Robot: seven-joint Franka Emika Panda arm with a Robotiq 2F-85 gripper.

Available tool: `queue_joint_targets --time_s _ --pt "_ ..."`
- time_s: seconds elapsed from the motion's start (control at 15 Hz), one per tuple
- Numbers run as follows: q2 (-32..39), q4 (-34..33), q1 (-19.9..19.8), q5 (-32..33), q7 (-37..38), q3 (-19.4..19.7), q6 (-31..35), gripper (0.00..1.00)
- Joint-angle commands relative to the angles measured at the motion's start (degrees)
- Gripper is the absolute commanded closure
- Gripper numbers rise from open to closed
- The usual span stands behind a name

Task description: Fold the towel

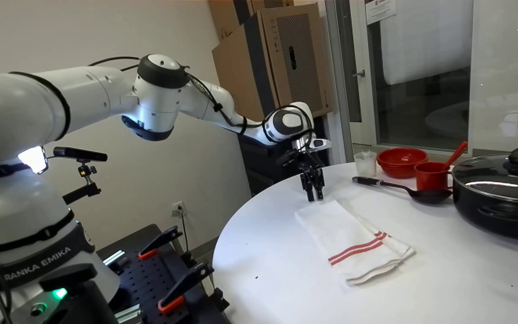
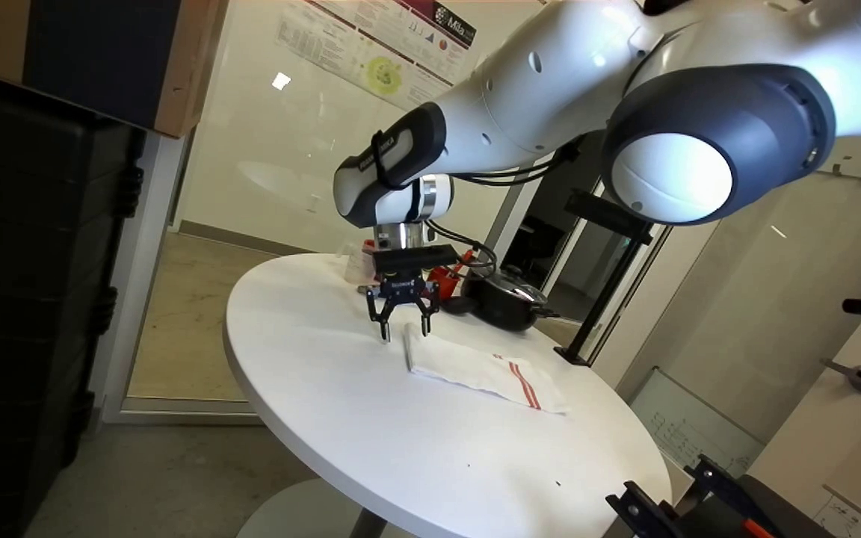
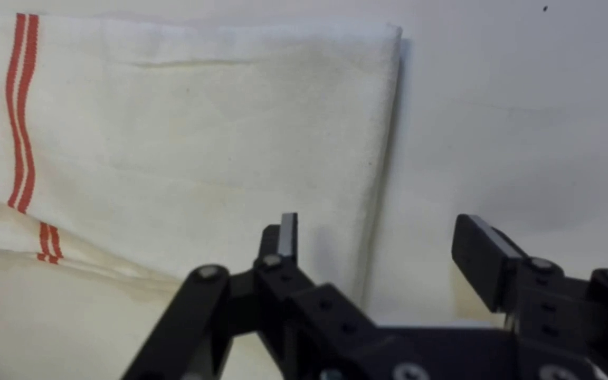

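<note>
The big white table spreads out under the claw. The long white robot arm reaches over the table, and the claw hangs at its end. The white towel, folded in layers, lies with its plain end just under the claw. The black pot is well away, to the claw's right in both exterior views. The claw is spread wide; in the wrist view, one finger is over the towel and one just past its edge. I can't tell if they touch it. The black spoon has its handle end toward the claw. The red bowls sit farther back than the claw, and the red mug is between claw and pot. The towel's red stripes are at the end away from the claw.
</note>
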State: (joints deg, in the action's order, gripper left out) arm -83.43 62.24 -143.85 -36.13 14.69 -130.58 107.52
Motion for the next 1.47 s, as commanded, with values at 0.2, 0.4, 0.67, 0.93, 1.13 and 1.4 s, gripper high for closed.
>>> queue_joint_targets --time_s 0.2,0.4,0.67,0.93,1.13,1.4 --pt "-0.4 -2.2 -2.2 3.8 2.6 -1.9 -1.2 0.55" --pt "-0.6 -2.6 -2.1 5.0 3.0 -2.3 -1.2 0.78" --pt "-0.5 -2.9 -1.8 4.6 2.7 -2.7 -1.3 1.00" --pt "0.5 -1.8 1.1 0.9 0.4 -0.8 0.0 0.99" --pt "2.4 0.5 4.4 -0.6 -2.1 -0.1 2.2 0.99" --pt "4.7 2.6 9.9 -1.4 -5.8 0.7 4.5 0.99"
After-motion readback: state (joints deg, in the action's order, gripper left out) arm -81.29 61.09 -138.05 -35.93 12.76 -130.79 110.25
